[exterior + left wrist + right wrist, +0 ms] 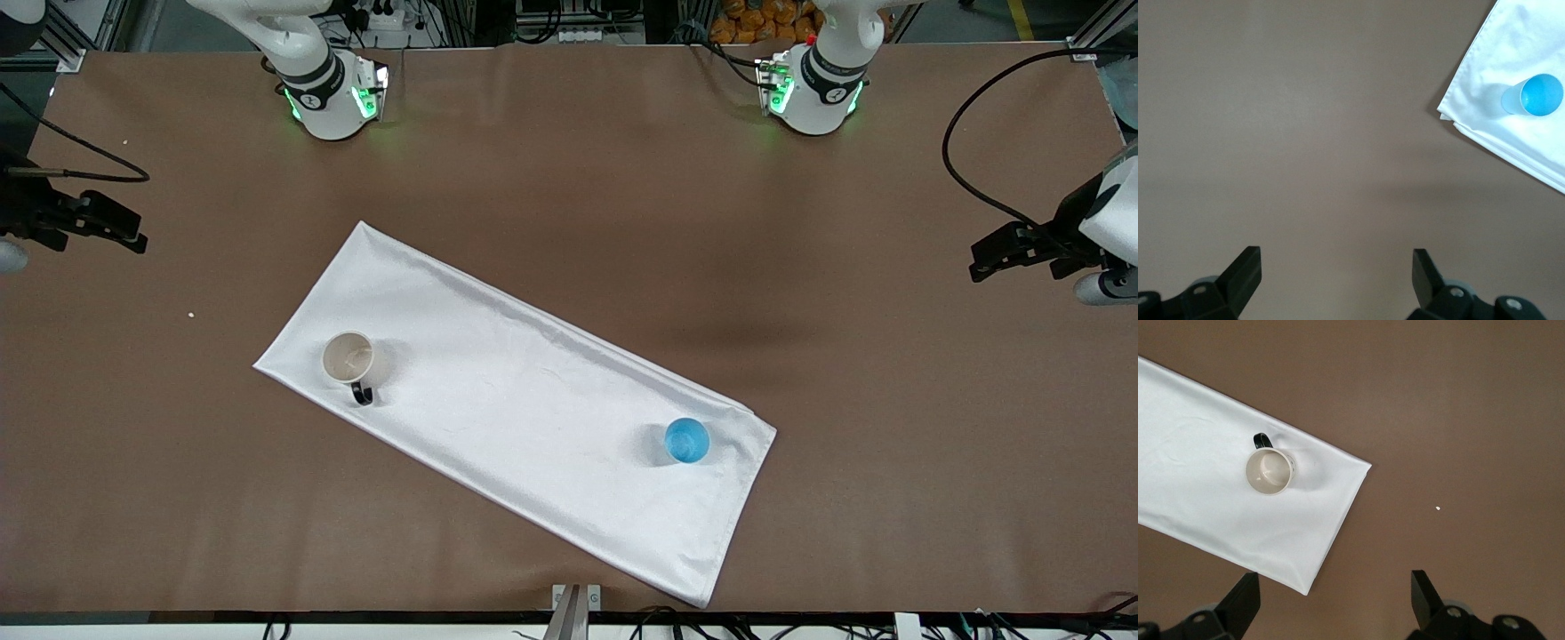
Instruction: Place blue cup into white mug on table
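Nearest the front camera, the blue cup (687, 440) stands upright on the white cloth (524, 409) toward the left arm's end; the white mug (348, 359) stands at the cloth's right-arm end. Both pincers, left pincer (978, 265) and right pincer (138, 233), hang spread wide and empty over bare desk (569, 178) at its ends.

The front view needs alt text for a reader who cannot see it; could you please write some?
A white cloth lies slantwise on the brown table, with the white mug upright at its end toward the right arm and the blue cup upright at its end toward the left arm, nearer the camera. Both arms wait at the table's ends, the left end effector and right end effector open.
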Robot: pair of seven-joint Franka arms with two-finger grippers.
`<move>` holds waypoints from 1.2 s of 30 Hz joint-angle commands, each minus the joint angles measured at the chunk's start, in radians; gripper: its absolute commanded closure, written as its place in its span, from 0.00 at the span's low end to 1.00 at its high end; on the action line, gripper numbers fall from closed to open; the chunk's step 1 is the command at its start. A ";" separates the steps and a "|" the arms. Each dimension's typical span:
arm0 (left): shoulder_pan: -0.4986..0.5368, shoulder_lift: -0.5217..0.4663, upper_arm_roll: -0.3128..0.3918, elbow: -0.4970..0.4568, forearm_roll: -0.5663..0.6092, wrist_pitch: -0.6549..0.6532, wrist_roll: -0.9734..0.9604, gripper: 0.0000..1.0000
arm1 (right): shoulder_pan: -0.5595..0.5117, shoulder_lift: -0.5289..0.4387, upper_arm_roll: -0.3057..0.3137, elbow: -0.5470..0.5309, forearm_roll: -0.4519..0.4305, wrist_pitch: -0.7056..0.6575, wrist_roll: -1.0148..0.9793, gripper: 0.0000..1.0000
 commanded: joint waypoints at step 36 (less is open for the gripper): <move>-0.112 0.199 -0.030 0.000 -0.055 0.237 -0.065 0.00 | 0.076 0.197 0.000 0.014 -0.004 0.211 0.019 0.00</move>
